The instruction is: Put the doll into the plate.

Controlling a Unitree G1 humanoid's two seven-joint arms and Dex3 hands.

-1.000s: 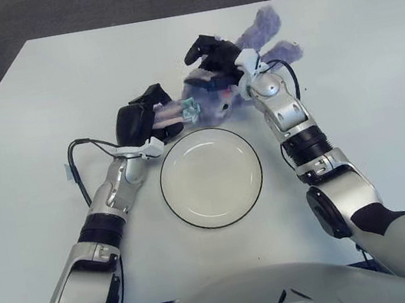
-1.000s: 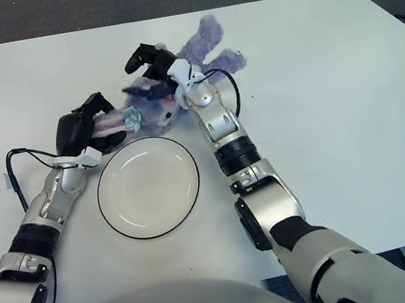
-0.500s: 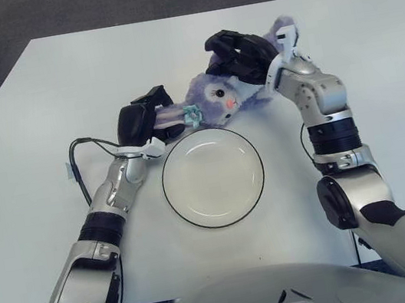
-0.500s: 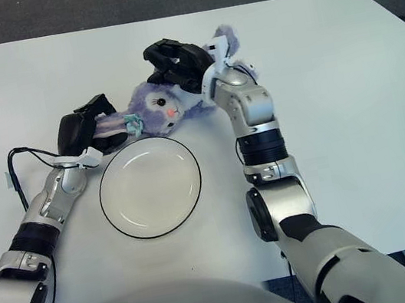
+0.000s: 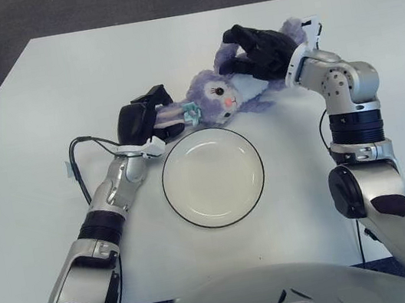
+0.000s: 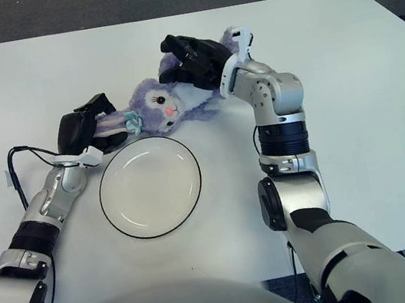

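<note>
Not yet done: purple plush bunny doll [image 5: 220, 95] lying on the white table [image 5: 25, 111] just beyond the far rim of the round white plate [image 5: 212, 177], face turned toward the near side, touching neither dish nor rim as far as can be judged. Plate holding nothing, black-edged, sitting between the two forearms. Right hand [image 5: 263, 49] reaching in from the right, dark fingers curled over the doll's body and closed on the plush. Left hand [image 5: 143, 119] at the doll's left end, fingers wrapped around an ear near the small teal bow [image 5: 191, 111]. Grasp therefore looking established at both ends, but no clear lift visible. Left to do, by this reading: raising the doll, carrying it the short way toward the near side over the rim, lowering it into the dish, and letting go.
</note>
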